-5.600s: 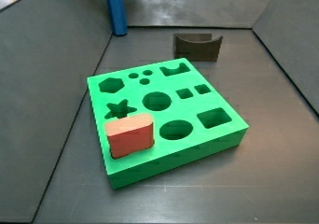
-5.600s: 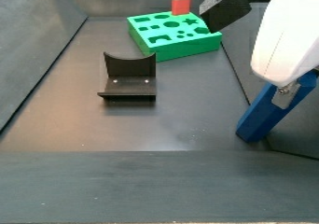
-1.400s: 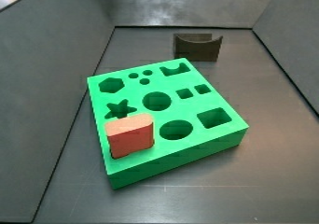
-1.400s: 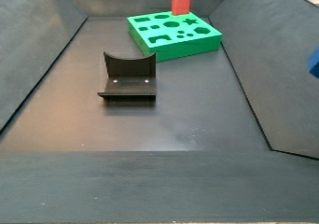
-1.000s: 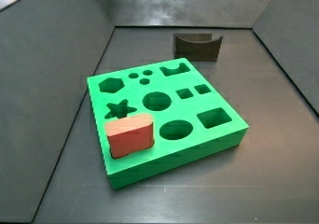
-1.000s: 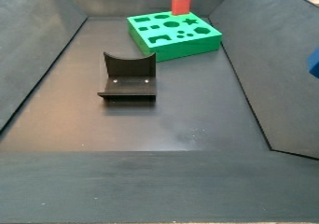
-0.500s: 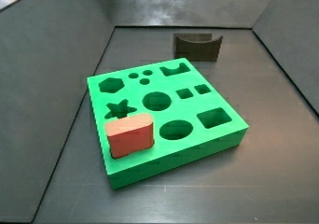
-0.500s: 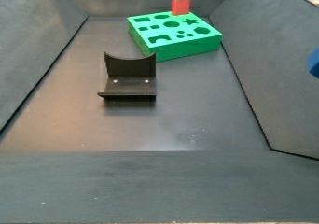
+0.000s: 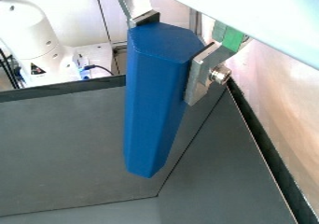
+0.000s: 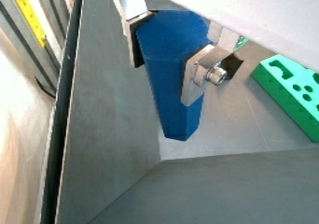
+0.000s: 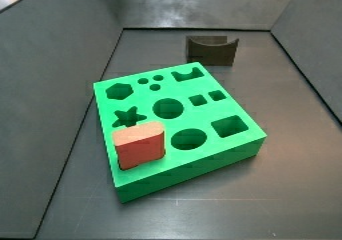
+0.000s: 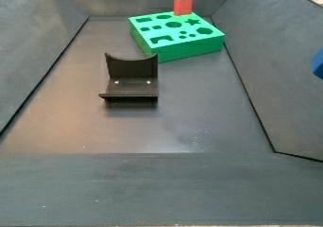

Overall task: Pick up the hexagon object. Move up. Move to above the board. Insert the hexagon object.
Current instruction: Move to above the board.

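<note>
So my gripper is clamped on the blue peg, high and well off to the side of the green board (hexagon hole free). I'd travel level, keep it upright.

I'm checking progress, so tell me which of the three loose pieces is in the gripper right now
The blue hexagon object, clamped in the gripper. The red block sits on the board; the dark arch piece rests on the floor.

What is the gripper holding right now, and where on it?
The gripper holds the blue hexagon object, its fingers clamping the upper part.
</note>
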Motion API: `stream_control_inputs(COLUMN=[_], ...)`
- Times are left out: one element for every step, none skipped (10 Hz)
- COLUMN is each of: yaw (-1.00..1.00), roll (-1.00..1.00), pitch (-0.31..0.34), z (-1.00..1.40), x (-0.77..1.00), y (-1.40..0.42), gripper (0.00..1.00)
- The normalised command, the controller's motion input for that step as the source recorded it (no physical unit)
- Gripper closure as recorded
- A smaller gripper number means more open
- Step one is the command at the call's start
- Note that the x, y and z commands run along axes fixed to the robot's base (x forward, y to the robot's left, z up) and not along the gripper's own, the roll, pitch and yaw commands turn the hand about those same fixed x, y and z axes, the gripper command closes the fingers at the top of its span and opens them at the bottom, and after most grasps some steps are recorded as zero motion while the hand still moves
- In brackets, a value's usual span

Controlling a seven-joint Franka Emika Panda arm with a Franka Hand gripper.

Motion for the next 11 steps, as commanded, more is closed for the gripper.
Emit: stream_control_inputs(yaw=[-0.03,-1.0,-1.0,-1.0,-1.0,-1.0,-1.0,-1.0,-1.0,-0.64,-0.49], roll=[-0.02,0.15,0.15,0.16,0.14,0.14,0.12,0.1,0.08,0.0,-0.01], pitch=[0.062,-0.061,-0.062,-0.086,-0.1,-0.108,-0.109,-0.118,-0.128,-0.085,-0.067], z=[0.02,0.06,0.06,0.06,0.06,0.06,0.06,0.06,0.05,0.05,0.05], x=[-0.32,0.3,0.3,0.29,0.29,0.29,0.29,0.29,0.29,0.29,0.29], y=[0.02,-1.0,-1.0,-1.0,-1.0,-1.0,-1.0,-1.0,-1.0,-1.0,-1.0], gripper=[1.0,1.0,1.0,1.0,1.0,1.0,1.0,1.0,1.0,1.0,1.0])
